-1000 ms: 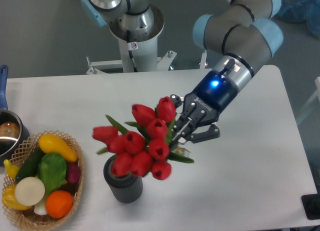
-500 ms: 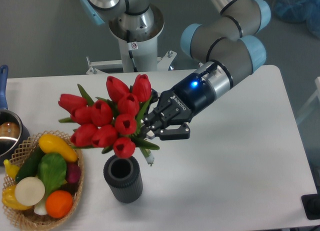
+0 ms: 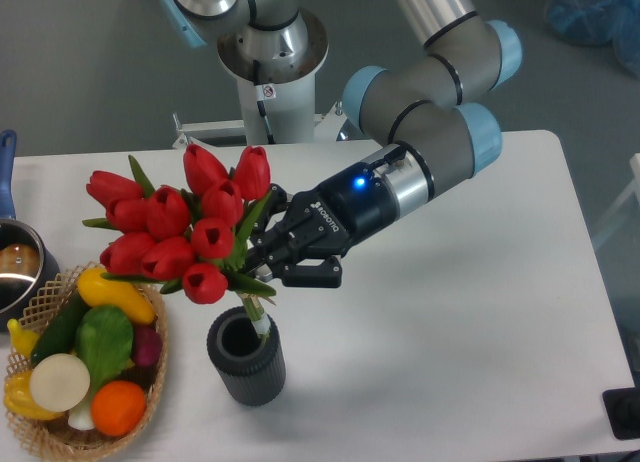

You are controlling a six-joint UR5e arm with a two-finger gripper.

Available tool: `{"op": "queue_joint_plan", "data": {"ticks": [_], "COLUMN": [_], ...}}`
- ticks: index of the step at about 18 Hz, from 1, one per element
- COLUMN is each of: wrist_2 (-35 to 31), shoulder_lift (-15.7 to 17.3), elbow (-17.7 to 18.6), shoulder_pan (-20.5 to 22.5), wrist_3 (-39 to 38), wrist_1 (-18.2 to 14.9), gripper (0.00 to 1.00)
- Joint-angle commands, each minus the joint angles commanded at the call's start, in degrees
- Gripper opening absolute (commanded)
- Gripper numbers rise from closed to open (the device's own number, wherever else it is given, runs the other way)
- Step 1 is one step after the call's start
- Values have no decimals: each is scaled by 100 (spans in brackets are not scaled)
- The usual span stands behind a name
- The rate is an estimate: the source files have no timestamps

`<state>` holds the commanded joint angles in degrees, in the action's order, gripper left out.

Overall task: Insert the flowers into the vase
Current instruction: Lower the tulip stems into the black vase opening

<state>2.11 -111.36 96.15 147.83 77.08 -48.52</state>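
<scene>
The tool [image 3: 268, 265] is clenched on the stems of the flowers [image 3: 175, 229], holding the bunch tilted above the vase [image 3: 246, 361]. Since the earlier frame the bunch has shifted left and its stem ends now reach the vase's mouth; before they hung beside it. The vase stands unmoved on the desk [image 3: 470, 362].

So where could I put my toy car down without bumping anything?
The big bare patch is the right half of the table, right of the vase and below the arm. The left side is crowded: the vegetable basket, the pot, and the flowers held in the gripper over the vase.
</scene>
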Motion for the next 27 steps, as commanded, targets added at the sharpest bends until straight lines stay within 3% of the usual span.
{"op": "queue_joint_plan", "data": {"ticks": [4, 27], "wrist_2": [149, 158], "shoulder_lift": [0, -360], "elbow": [185, 106], "shoulder_pan": [-9, -44], "wrist_3": [211, 211], "wrist_1": [0, -9], "gripper": [10, 9]}}
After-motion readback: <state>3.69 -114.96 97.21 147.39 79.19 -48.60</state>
